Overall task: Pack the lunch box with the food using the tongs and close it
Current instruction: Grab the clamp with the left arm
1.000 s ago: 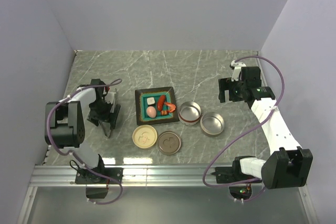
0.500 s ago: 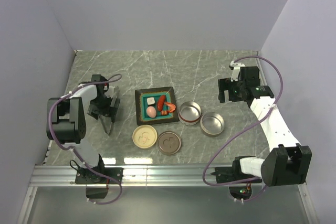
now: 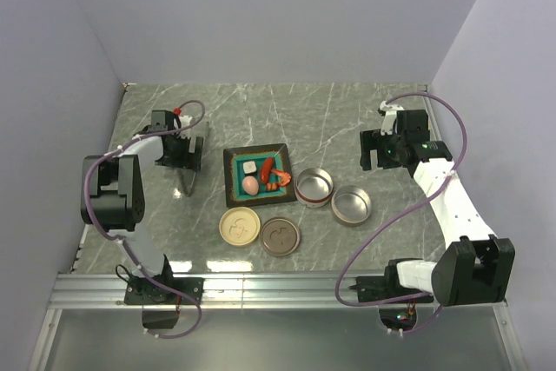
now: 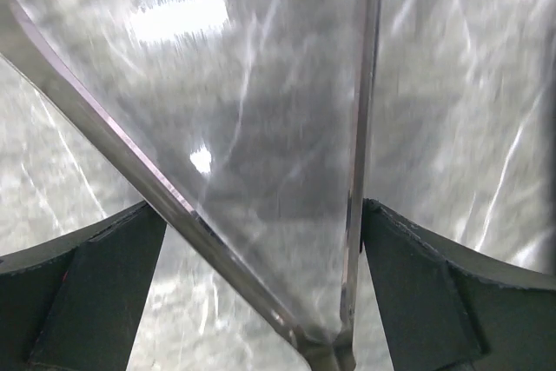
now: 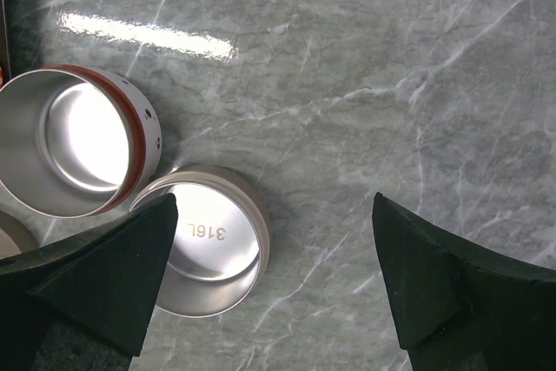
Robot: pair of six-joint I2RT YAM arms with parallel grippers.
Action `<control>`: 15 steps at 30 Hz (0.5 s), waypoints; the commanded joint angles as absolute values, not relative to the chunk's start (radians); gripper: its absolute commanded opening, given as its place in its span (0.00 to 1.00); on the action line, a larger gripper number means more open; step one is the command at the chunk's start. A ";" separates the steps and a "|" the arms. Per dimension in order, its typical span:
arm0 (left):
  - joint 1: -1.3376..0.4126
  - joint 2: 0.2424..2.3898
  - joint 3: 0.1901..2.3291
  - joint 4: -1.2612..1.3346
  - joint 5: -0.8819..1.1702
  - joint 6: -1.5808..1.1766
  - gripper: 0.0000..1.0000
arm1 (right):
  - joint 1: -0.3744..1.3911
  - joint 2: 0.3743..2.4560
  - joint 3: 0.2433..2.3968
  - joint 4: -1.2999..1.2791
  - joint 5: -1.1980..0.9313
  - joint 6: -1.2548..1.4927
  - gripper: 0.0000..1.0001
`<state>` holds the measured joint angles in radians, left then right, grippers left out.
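Note:
The tongs [image 3: 188, 180] sit in my left gripper [image 3: 182, 154], left of the tray. In the left wrist view their joint lies near the palm and the two silver arms [image 4: 356, 128] spread out past the fingers [image 4: 95, 284], each arm against a finger. The jaws stand wide on them. The food lies on the teal tray [image 3: 231, 182]: pink egg [image 3: 250, 185], white cube [image 3: 249, 167], sausage [image 3: 266, 171], shrimp [image 3: 280, 180]. The lunch box is two open steel tins, one red-banded [image 3: 314, 187] [image 5: 78, 145], one plain [image 3: 352, 205] [image 5: 213, 249]. My right gripper [image 3: 382, 149] [image 5: 274, 202] hangs open beside them, holding nothing.
Two round lids lie in front of the tray, one cream [image 3: 239, 226] and one brown [image 3: 280, 236]. Grey walls close in the marble table [image 3: 330, 119] on the left, back and right. A metal rail [image 3: 278, 284] runs along the near edge.
My left gripper has swung from nearer the front edge toward the back of the table, and the tongs moved with it. The right arm has barely shifted.

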<state>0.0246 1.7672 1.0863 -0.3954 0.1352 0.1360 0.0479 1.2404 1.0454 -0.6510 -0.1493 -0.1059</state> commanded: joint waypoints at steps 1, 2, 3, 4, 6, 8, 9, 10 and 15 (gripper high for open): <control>0.021 1.782 1.112 -0.305 0.150 0.029 0.99 | 0.046 1.244 1.089 -0.641 -0.160 -0.112 1.00; 0.021 1.776 1.095 -0.284 0.138 -0.032 1.00 | 0.046 1.244 1.089 -0.641 -0.161 -0.112 1.00; 0.021 1.770 1.083 -0.270 0.123 -0.063 1.00 | 0.046 1.243 1.089 -0.641 -0.163 -0.112 1.00; 0.021 1.761 1.069 -0.255 0.115 -0.090 0.99 | 0.046 1.244 1.089 -0.641 -0.163 -0.112 1.00; 0.018 1.741 1.032 -0.215 0.100 -0.153 0.99 | 0.046 1.246 1.088 -0.640 -0.163 -0.112 1.00; 0.011 1.740 1.020 -0.206 0.094 -0.196 0.99 | 0.045 1.247 1.086 -0.638 -0.161 -0.112 1.00; 0.006 1.741 1.019 -0.206 0.083 -0.205 0.99 | 0.046 1.247 1.083 -0.637 -0.160 -0.112 1.00; 0.005 1.741 1.019 -0.206 0.077 -0.210 1.00 | 0.045 1.247 1.081 -0.637 -0.160 -0.112 1.00; -0.057 1.755 1.020 -0.193 -0.038 -0.233 0.99 | 0.046 1.247 1.080 -0.637 -0.158 -0.112 1.00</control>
